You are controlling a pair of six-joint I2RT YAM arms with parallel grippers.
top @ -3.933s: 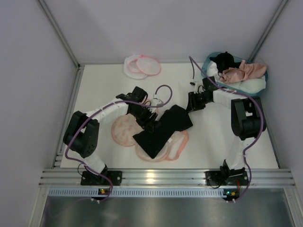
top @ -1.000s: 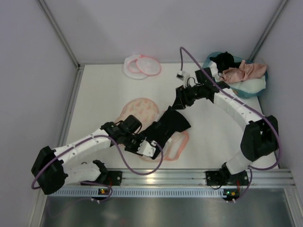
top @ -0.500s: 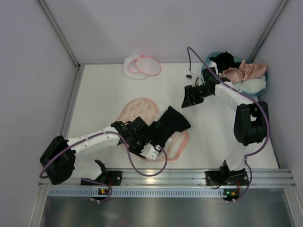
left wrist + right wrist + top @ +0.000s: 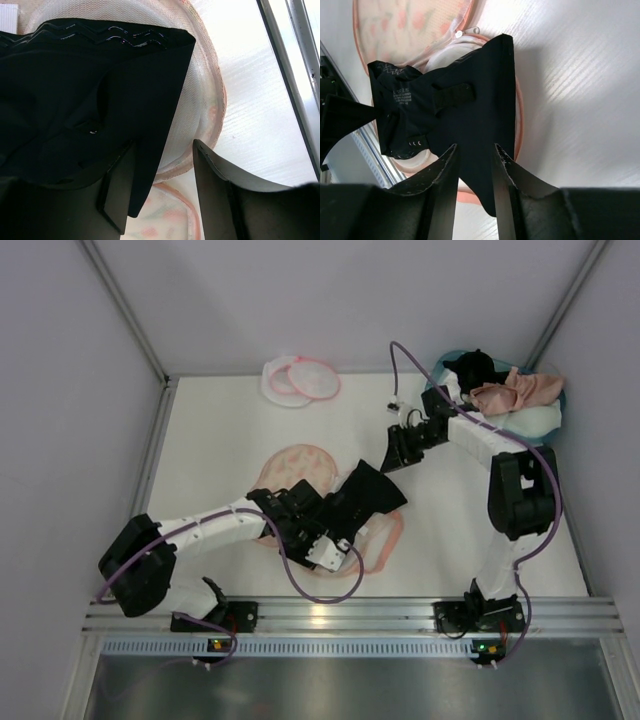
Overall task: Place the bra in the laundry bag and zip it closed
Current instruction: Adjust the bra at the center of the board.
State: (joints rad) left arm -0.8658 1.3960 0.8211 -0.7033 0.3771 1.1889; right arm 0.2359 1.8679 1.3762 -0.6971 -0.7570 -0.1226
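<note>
Shifted right, left gripper (image 4: 162,150) straddled the black garment's (image 4: 368,498) edge open-jawed, right gripper (image 4: 475,147) hovered narrowly open and empty, likely repositioning it, while the bra (image 4: 515,390) lay on the table between them.

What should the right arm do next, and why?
Probably close the right gripper on the black bra: its edge already lies between the part-open fingers, and the left gripper stands open, so nothing else grips it over the orange-printed bag.
</note>
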